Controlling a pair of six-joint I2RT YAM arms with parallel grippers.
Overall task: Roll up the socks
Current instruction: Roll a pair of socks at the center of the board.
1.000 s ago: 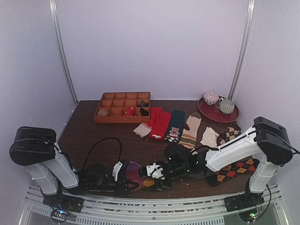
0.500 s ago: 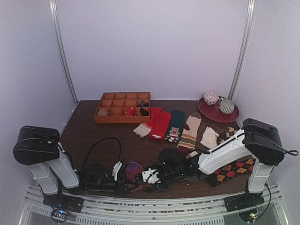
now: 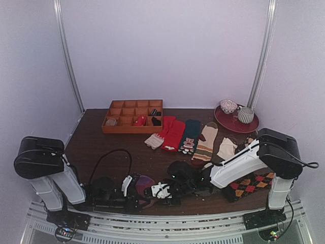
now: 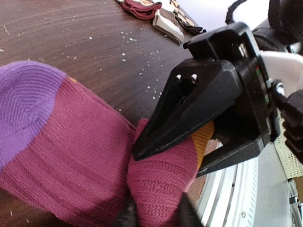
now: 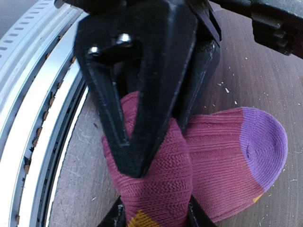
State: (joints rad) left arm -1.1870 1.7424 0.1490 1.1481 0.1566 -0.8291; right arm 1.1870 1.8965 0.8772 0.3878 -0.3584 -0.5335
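At the near edge of the table (image 3: 101,147), left of its middle: the magenta sock (image 4: 71,156), pinched by both arms at one bunched fold. Left gripper (image 4: 157,210) with fingers (image 4: 187,213) clamped on either side of that fold. Right gripper (image 5: 158,215) likewise closed on the same ridge of fabric, its jaws crossing the other pair almost tip to tip. Likely trouble from here: knocking the two sets of fingers together, with so little room between them; stretching the fold flat instead of turning it, if both pull at once; losing the turn on release, given springy ribbed knit and only one loose bunch to hold; dragging the bundle off the near edge onto the rail (image 5: 33,104) just beside it. Looks soft and ribbed, magenta through the body, purple at the rounded toe lying flat on the wood beyond the grip, with an orange-yellow bit of cuff tucked into the bunch. Hardly a roll yet, by this reading. Farther back, well apart: other socks (image 3: 174,133) in a row across the middle, an orange divided tray (image 3: 133,116) toward the far left, a red plate (image 3: 234,123) with bowls (image 3: 228,105) at the far right corner.
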